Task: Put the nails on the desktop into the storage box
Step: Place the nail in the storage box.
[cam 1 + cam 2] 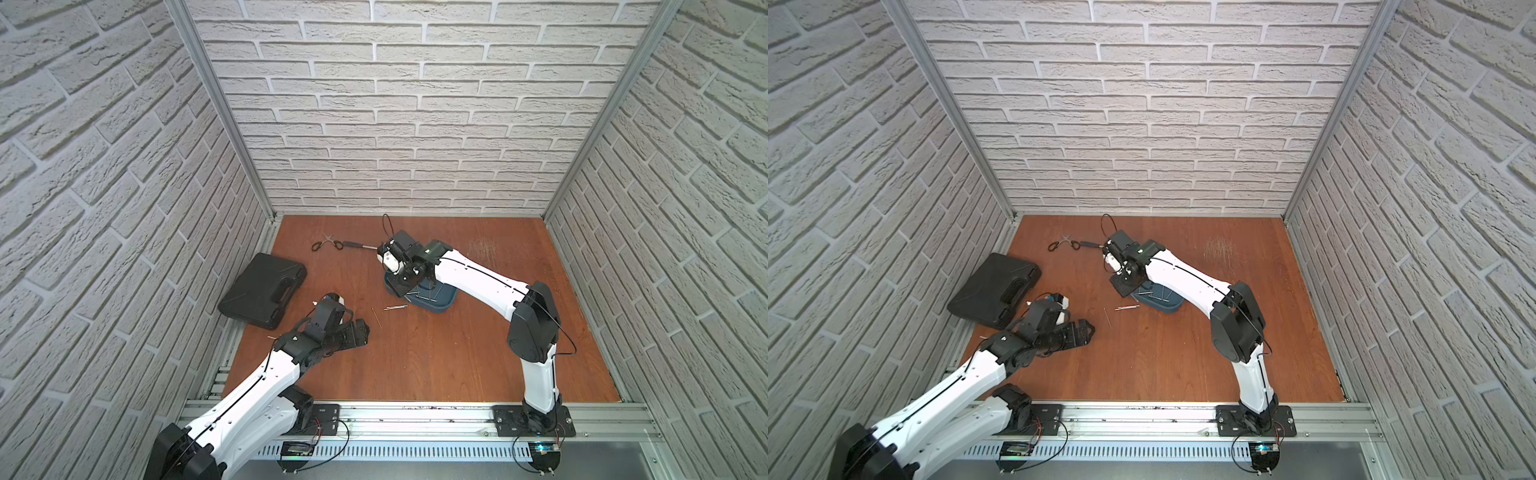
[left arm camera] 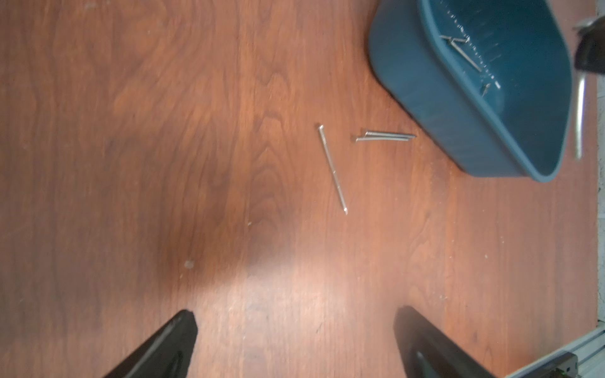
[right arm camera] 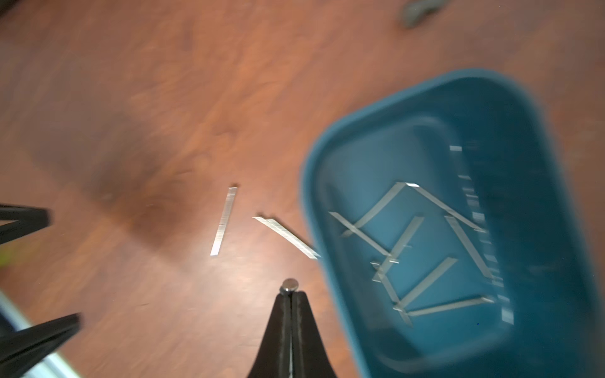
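Your right end effector (image 3: 290,294) pinches nail (image 3: 290,284) (head peeks out); storage box (image 3: 314,209) just beside. Left end effector (image 2: 294,314) wide.

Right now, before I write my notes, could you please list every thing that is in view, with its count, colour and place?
desktop: one, reddish-brown wood, under everything
box: one, teal, far middle of the desktop
nails in box: several, silver, crossed on its floor; blur hides the exact count
loose nails: three, silver, on the desktop beside the box, two side by side
held nail: one, silver, gripped near the box
case: one, black, left side
scissors: one pair, dark handles, far side
hammer: one, black grip, beside the scissors; head partly hidden
left gripper: black, open, over bare desktop
right gripper: black, shut on the held nail
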